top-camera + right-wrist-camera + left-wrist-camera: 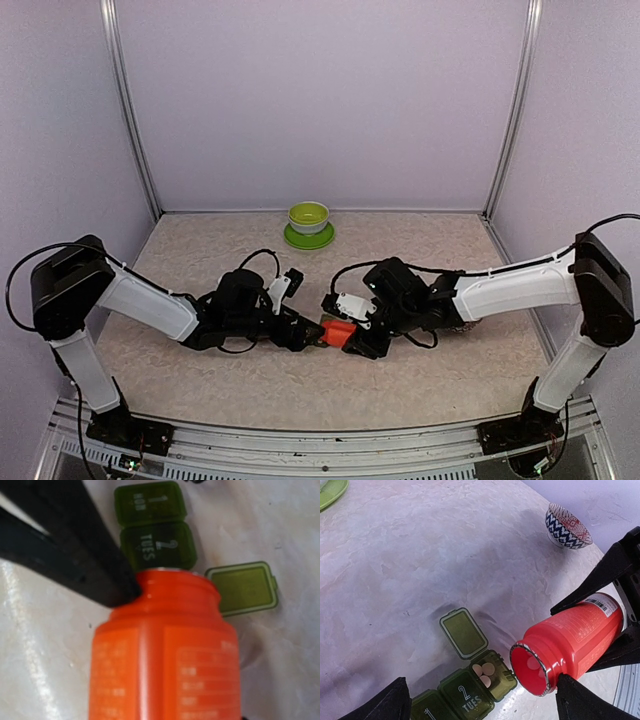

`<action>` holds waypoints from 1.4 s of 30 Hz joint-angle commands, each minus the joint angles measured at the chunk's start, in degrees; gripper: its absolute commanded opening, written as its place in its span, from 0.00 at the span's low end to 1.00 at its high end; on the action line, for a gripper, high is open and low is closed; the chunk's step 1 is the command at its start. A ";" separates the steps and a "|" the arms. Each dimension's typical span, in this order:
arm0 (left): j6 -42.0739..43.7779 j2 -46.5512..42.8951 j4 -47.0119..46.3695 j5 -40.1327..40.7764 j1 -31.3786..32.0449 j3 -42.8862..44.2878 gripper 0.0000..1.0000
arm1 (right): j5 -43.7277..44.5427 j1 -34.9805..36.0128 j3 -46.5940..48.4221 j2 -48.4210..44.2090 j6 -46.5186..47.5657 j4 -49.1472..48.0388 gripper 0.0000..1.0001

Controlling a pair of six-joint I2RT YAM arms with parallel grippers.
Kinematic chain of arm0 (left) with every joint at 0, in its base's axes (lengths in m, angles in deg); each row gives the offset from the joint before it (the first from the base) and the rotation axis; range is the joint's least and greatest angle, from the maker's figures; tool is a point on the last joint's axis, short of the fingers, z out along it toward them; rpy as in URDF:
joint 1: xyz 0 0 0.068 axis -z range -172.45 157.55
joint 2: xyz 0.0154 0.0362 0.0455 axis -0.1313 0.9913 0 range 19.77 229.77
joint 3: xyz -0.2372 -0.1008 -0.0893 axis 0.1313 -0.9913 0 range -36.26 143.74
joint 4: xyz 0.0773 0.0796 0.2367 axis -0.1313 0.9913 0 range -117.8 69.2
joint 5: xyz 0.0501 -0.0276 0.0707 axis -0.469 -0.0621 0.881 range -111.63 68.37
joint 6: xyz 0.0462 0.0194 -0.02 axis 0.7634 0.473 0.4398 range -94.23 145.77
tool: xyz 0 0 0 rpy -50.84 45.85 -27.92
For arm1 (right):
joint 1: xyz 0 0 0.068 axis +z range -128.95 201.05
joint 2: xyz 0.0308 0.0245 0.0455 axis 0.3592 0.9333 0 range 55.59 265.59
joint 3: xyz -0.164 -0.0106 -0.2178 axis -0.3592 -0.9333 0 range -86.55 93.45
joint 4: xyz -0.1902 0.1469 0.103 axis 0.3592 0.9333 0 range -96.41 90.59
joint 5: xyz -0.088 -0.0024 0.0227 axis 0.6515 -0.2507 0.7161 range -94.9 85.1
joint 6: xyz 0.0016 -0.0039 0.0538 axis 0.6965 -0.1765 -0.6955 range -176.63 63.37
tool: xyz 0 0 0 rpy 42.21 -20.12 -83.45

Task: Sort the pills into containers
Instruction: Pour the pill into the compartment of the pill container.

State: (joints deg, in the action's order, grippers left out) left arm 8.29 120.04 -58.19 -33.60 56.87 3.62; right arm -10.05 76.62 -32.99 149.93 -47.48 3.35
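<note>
Two containers [465, 695], seemingly between left gripper [480, 690] jaws.

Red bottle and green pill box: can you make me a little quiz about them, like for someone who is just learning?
1. True or false: the red bottle has its cap on.
2. Which compartment of the pill box has its lid open? A: the one marked 1. B: the one marked 2 TUES. C: the end one next to 2 TUES.
3. Fill in: the bottle is held by the ___ pincer.

Key
1. False: its mouth is open.
2. C: you can see pills lying inside.
3. Right: the right pincer grips it, tipped toward the open compartment.
</note>
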 commanded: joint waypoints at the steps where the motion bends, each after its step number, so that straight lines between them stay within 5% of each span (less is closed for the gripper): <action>1: 1.15 1.00 1.90 1.55 0.12 1.25 0.98 | -1.30 -0.20 2.86 1.00 0.35 -0.13 0.01; 42: 1.43 2.41 5.58 3.03 -0.36 3.01 0.97 | -0.43 0.68 12.62 6.44 1.22 10.98 0.02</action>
State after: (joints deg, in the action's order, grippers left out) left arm 9.12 121.42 -53.86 -31.65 56.74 5.26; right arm -9.33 76.53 -23.49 155.94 -46.78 14.87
